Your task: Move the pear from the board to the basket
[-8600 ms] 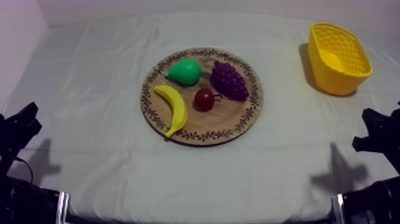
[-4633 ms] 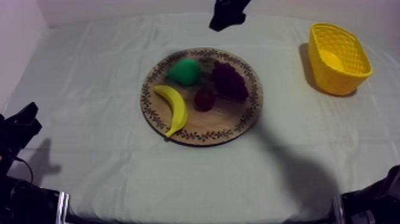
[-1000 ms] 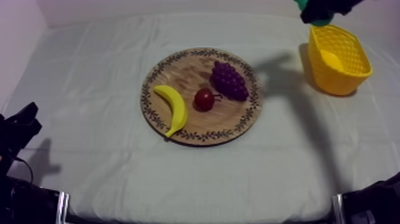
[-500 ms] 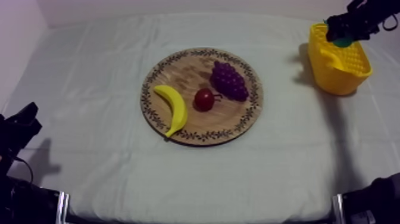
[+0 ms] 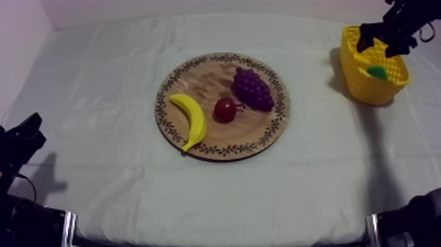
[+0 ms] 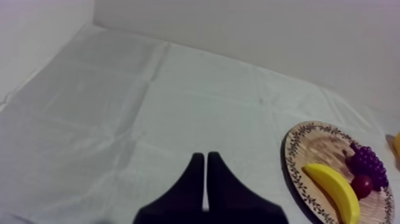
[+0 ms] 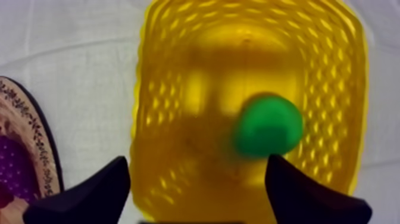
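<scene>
Matt black on both arms, blocky and angular from above at the left arm [image 5: 21, 141] and the right arm [image 5: 403, 16]. Left jaws of two flat fingers [image 6: 193, 184], straight-edged inside, widening from narrow tips to a broad base. Right jaws alike: smooth black wedge-shaped fingers [image 7: 83, 193].

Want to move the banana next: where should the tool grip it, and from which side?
Grip the banana across its middle, coming straight down from above. It lies flat on the board, long and curved, so the middle offers a narrow span to close on. The small red fruit sits apart from it, leaving room.
</scene>
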